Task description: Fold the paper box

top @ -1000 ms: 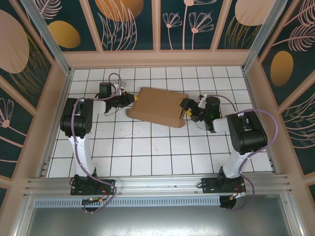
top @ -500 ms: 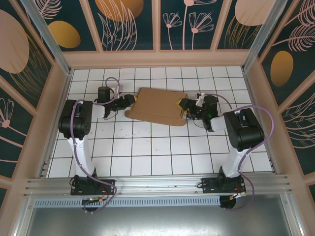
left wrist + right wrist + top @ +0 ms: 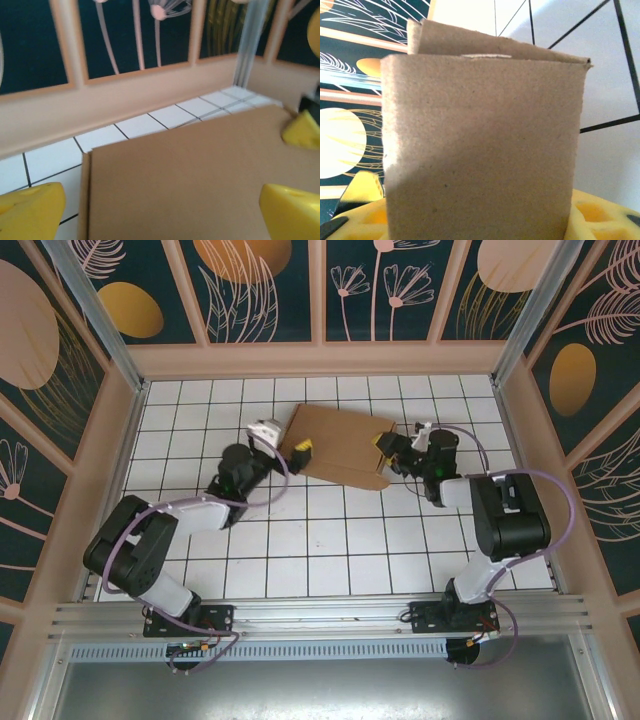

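Left arm (image 3: 190,515) is stretched low and diagonal over the tiled table (image 3: 300,550), from its base at near left up toward far centre. Left gripper (image 3: 296,448) sits at the left end of the paper box (image 3: 340,445).

On the left wrist cam I see the left gripper (image 3: 162,210) spread wide. One yellow finger (image 3: 30,212) is at bottom left over tile, clear of the cardboard edge. The other is at bottom right over the panel. It isn't clamping anything. The flat top panel of the paper box (image 3: 190,175) runs between the fingers and away toward the back wall (image 3: 125,100). A third yellow tip (image 3: 302,132) shows at the box's far right corner.

The box lies in the far middle of the table, between the two grippers. It is shallow, top panel down, skewed a bit to the tile grid. It is near the back wall but not touching it.

Right gripper (image 3: 384,453) is at the box's right end, with yellow tips either side of the end wall. On the right wrist cam the paper box (image 3: 480,150) is right up against the lens. I see an upright flap with a second layer peeking out behind its top edge. Yellow fingers (image 3: 600,220) sit low on both sides of the flap. I can't tell whether they're squeezing it or just straddling it. Right arm (image 3: 505,515) is folded back along the right side of the table.
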Robot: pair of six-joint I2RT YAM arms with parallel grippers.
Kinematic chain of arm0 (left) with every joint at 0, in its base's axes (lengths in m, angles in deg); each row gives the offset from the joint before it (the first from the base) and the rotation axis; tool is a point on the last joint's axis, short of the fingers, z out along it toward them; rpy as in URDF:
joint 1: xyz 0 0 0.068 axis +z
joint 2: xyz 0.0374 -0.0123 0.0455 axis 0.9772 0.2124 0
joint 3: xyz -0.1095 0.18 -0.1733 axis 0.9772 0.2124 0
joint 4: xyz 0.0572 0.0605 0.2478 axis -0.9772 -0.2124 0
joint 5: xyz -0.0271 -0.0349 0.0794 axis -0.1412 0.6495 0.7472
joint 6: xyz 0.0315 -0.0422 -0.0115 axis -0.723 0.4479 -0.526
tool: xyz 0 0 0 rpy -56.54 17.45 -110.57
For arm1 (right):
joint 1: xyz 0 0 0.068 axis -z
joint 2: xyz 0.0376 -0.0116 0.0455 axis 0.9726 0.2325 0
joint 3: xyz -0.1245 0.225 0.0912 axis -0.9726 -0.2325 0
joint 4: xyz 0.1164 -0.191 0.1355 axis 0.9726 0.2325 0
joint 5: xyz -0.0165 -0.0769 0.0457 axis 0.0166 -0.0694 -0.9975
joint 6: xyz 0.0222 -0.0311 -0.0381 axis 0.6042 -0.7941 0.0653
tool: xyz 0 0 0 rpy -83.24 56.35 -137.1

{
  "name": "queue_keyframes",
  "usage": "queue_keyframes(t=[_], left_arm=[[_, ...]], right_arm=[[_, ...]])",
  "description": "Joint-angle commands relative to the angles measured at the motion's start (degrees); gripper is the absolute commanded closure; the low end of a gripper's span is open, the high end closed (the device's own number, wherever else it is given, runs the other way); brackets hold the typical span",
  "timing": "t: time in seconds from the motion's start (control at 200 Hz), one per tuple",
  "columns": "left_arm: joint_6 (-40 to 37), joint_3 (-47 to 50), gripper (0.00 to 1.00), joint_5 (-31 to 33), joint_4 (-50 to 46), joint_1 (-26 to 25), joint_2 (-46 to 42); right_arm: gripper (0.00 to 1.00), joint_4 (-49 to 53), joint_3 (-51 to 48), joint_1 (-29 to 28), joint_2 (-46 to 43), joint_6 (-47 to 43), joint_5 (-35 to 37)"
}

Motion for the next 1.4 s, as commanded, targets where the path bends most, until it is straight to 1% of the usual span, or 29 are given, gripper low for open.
queue_keyframes(t=[0.0,0.07,0.12,0.17,0.22,0.335,0.44,0.5,0.546,0.596,0.676,0.731,0.786,0.841,0.946,1.156,1.316,1.396], left_arm=[[-22.8,1.2,0.02,9.8,5.7,-4.7,0.4],[-30.5,3.8,0.01,10.2,10.5,-7.9,0.8],[-37.6,5.8,0.02,11.0,14.5,-10.1,1.5],[-46.7,7.4,0.02,10.7,16.4,-11.9,2.4],[-52.7,8.1,0.02,12.1,19.4,-13.2,4.2],[-59.2,7.1,0.03,14.6,22.8,-14.7,7.9],[-63.5,4.9,0.03,16.7,28.8,-15.4,14.4],[-65.6,3.0,0.05,18.9,31.8,-15.5,17.3],[-65.7,1.3,0.06,20.8,32.9,-15.6,18.7],[-63.9,-0.5,0.12,22.1,32.6,-15.5,19.1],[-61.9,-2.3,0.18,21.2,32.0,-15.5,19.6],[-61.3,-3.3,0.2,20.3,31.7,-15.5,20.3],[-61.5,-4.4,0.22,20.6,31.3,-15.5,21.4],[-62.2,-5.0,0.22,20.5,31.8,-15.5,22.5],[-62.7,-5.7,0.24,20.4,32.8,-15.6,23.3],[-64.7,-5.7,0.35,20.6,34.5,-15.6,23.5],[-64.6,-4.7,0.54,20.5,36.3,-15.6,23.1],[-64.6,-4.4,0.59,20.9,36.8,-15.6,22.9]], right_arm=[[0.54,2.2,0.5,1.5,-4.4,-2.6,-0.9],[0.54,3.3,0.3,2.5,-6.1,-3.0,-1.1],[0.54,4.4,0.2,3.0,-7.3,-3.3,-1.1],[0.54,5.2,0.0,3.3,-8.7,-3.4,-0.9],[0.54,6.3,0.0,3.3,-9.9,-3.8,-0.7],[0.54,6.4,-0.6,3.4,-11.5,-2.6,-0.9],[0.54,3.8,-1.9,3.3,-12.1,0.5,-2.3],[0.54,2.4,-2.7,3.3,-12.5,2.1,-3.1],[0.54,2.5,-3.1,3.3,-13.0,2.6,-3.1],[0.54,3.0,-3.5,3.3,-13.8,2.7,-3.0],[0.54,3.1,-4.5,3.0,-15.0,3.5,-2.8],[0.54,2.2,-5.2,2.8,-15.7,4.8,-3.4],[0.54,1.6,-5.6,2.8,-16.4,5.8,-4.0],[0.54,2.0,-5.9,2.8,-17.2,5.9,-4.3],[0.54,4.3,-6.5,2.9,-19.3,5.6,-4.1],[0.55,0.7,-8.4,2.7,-19.8,8.7,-4.4],[0.55,-0.6,-8.8,2.3,-19.7,9.8,-4.4],[0.55,-0.7,-8.8,2.3,-19.8,9.9,-4.3]])
